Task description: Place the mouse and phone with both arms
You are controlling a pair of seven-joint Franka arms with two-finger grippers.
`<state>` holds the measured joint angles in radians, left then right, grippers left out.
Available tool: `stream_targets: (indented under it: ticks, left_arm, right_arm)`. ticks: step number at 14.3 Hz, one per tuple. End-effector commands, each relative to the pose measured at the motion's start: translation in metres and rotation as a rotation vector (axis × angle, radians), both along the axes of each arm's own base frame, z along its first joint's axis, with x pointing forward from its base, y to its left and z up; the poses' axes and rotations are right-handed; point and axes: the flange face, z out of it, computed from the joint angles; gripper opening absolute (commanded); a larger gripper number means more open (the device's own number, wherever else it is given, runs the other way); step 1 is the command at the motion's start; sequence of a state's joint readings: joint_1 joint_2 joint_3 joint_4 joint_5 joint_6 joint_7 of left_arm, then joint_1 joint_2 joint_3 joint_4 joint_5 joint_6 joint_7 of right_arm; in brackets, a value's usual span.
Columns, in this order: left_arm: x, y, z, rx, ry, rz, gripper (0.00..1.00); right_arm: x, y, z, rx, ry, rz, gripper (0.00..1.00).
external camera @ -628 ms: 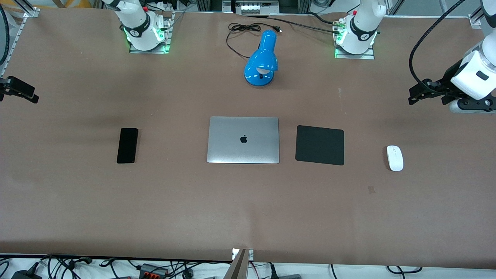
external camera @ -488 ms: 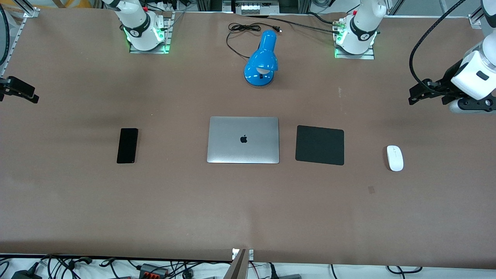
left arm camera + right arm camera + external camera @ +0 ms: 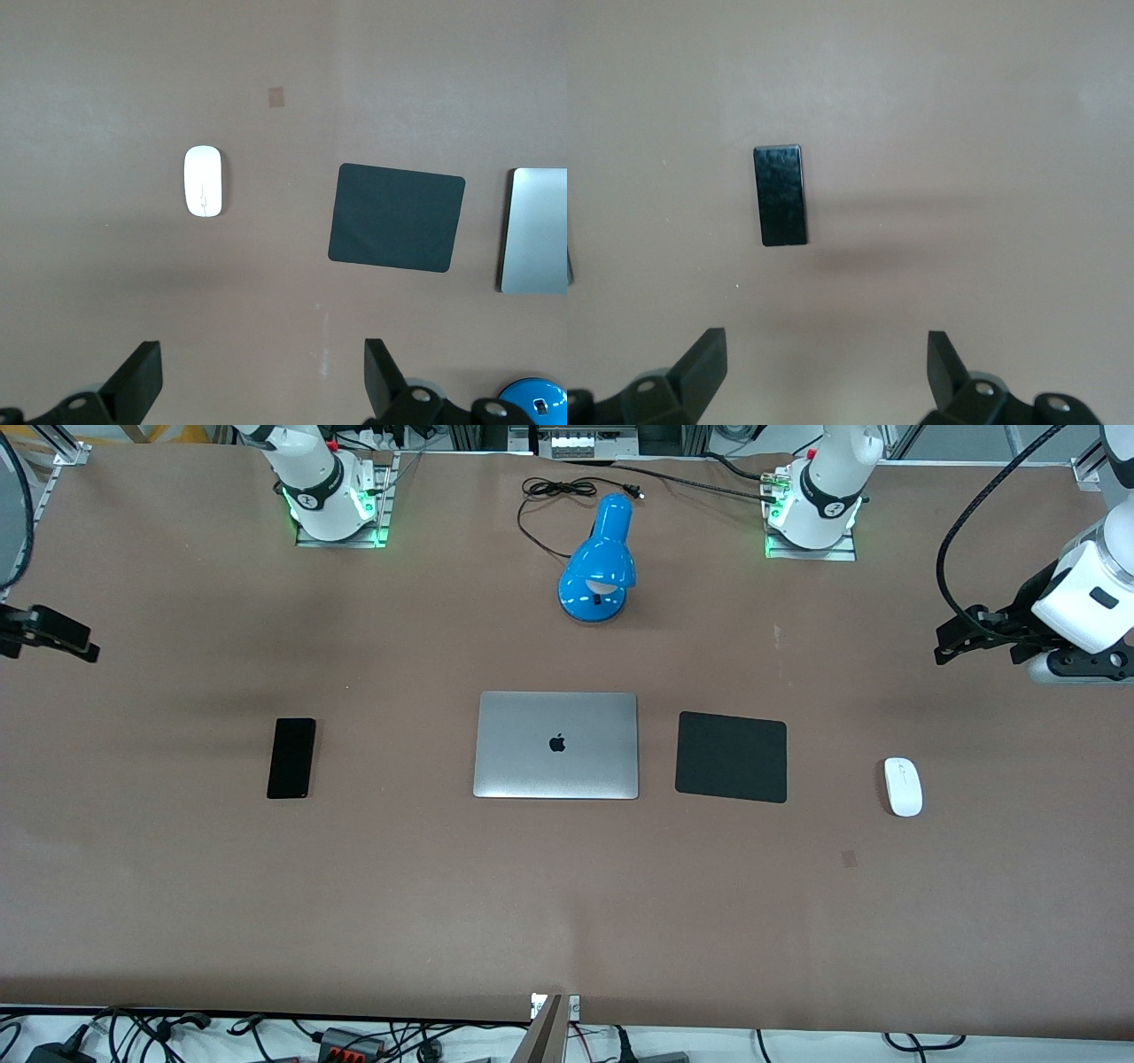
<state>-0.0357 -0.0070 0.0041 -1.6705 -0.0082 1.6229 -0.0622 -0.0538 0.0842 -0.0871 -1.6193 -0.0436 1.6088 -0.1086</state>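
Note:
The white mouse [image 3: 903, 786] lies on the brown table toward the left arm's end, and shows in the left wrist view [image 3: 203, 181]. The black phone [image 3: 291, 758] lies flat toward the right arm's end, and shows in the right wrist view [image 3: 780, 195]. My left gripper [image 3: 941, 645] hangs open and empty over bare table at its end, apart from the mouse; its fingertips [image 3: 142, 376] stand wide. My right gripper [image 3: 89, 645] hangs open and empty over bare table at its end, apart from the phone, its midpoint [image 3: 824, 363] over bare surface.
A closed silver laptop [image 3: 556, 745] lies mid-table, with a matte black pad [image 3: 732, 756] between it and the mouse. A blue desk lamp [image 3: 601, 560] with its cord stands between the arm bases. The pad [image 3: 396, 217] and the laptop's edge [image 3: 534, 230] show in the left wrist view.
My right gripper has shifted slightly toward the middle of the table. The left arm, mouse and phone have not moved.

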Motion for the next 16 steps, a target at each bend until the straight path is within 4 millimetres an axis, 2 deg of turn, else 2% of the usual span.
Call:
stream_targets:
  ticks: [1, 2, 4, 5, 8, 10, 11, 14, 16]
  left_arm:
    - [0.002, 0.003, 0.006, -0.011, 0.01, -0.016, 1.0]
    - [0.002, 0.004, 0.006, -0.011, 0.01, -0.015, 1.0]
    - [0.002, 0.003, 0.006, -0.011, 0.01, -0.015, 1.0]
    - [0.002, 0.003, 0.005, -0.011, 0.012, -0.016, 1.0]
    - [0.012, 0.003, -0.018, -0.014, 0.053, -0.011, 1.0]
    - [0.028, 0.004, -0.064, -0.005, 0.138, -0.015, 1.0]
    - [0.039, 0.005, -0.099, -0.002, 0.195, -0.013, 1.0]
    - [0.07, 0.045, -0.178, -0.005, 0.203, 0.049, 1.0]
    - [0.089, 0.075, -0.223, 0.005, 0.153, 0.049, 1.0]
  right_arm:
    - [0.028, 0.01, -0.077, 0.018, 0.128, 0.02, 1.0]
    - [0.038, 0.025, -0.104, 0.035, 0.156, 0.035, 1.0]
    - [0.054, 0.051, -0.141, 0.029, 0.158, 0.069, 1.0]
    - [0.06, 0.062, -0.172, 0.018, 0.192, 0.045, 1.0]
    - [0.073, 0.062, -0.232, -0.003, 0.207, -0.019, 1.0]
    - [0.072, 0.066, -0.259, 0.0, 0.242, -0.022, 1.0]
    - [0.069, 0.072, -0.273, -0.001, 0.251, -0.015, 1.0]
    - [0.052, 0.076, -0.307, -0.02, 0.216, -0.103, 1.0]
    - [0.052, 0.084, -0.311, -0.033, 0.199, -0.151, 1.0]
